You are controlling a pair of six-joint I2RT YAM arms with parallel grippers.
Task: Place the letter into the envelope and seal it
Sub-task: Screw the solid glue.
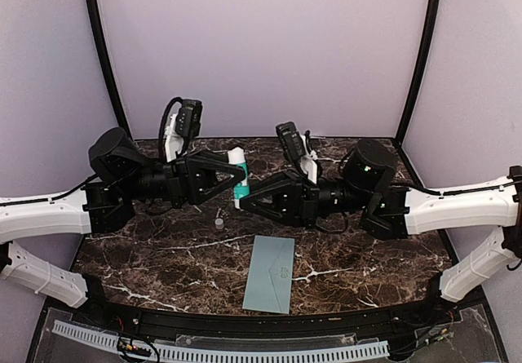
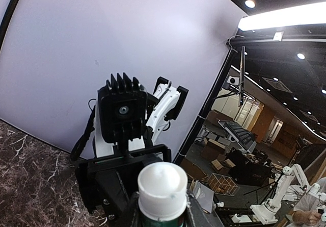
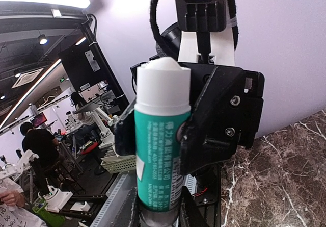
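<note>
Fingers of the left gripper (image 1: pixel 232 170) and right gripper (image 1: pixel 244 202) pinched one glue stick (image 1: pixel 240 185) above the table (image 1: pixel 163 273); a twist of the base seemed wisest.

Pale grey-teal envelope (image 1: pixel 270 274), flat, slightly askew, near table (image 1: pixel 163 257) front edge

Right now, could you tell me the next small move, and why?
Probably twist the base with the right gripper to raise the glue: it appears closed on the bottom end of the glue stick, the left gripper clamps the body, and the envelope lies flat below.
</note>
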